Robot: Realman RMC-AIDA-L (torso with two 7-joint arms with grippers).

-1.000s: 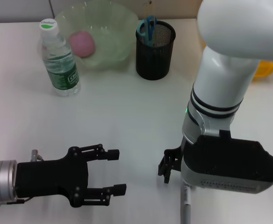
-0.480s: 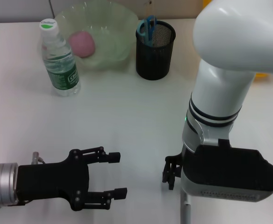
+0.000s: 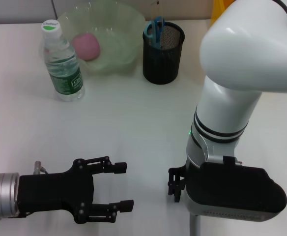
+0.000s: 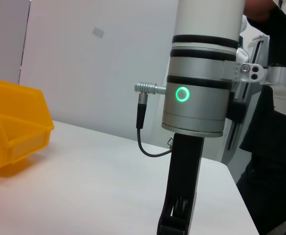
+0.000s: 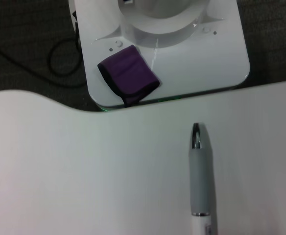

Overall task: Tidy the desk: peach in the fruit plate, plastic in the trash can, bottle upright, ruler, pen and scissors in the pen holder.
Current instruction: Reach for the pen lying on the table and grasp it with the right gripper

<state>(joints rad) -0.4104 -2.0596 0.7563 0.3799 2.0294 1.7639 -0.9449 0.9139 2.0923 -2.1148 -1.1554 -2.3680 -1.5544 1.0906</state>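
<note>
The right gripper [image 3: 175, 184] hangs low over the near edge of the worktop [image 3: 133, 118], its black fingers pointing down just above the pen [image 3: 194, 225]. Most of the gripper is hidden under its own wrist housing, so whether the fingers are spread or closed cannot be told. The pen lies flat on the worktop close to the near edge; the right wrist view shows its grey grip section and metal tip [image 5: 201, 171], with a white barrel running on out of view. Nothing touches it yet.

The pen looks light, stiff and smooth, a thin round body likely to roll or slip if pinched off-centre. The grey grip section looks the best place to take hold, across the barrel, with the fingers straddling it squarely; a pinch near the tip could make it pivot.

The left gripper [image 3: 116, 187] rests low over the near left of the worktop, fingers spread wide and holding nothing.

Further back, the black mesh pen holder [image 3: 162, 54] stands upright with blue-handled scissors [image 3: 156, 30] already in it. Beside it, the pale green fruit plate [image 3: 115, 24] holds the pink peach [image 3: 86, 46], and the water bottle [image 3: 61, 61] stands upright next to that. A yellow bin [image 4: 13, 127] shows in the left wrist view. The ruler and the plastic are not in sight.
</note>
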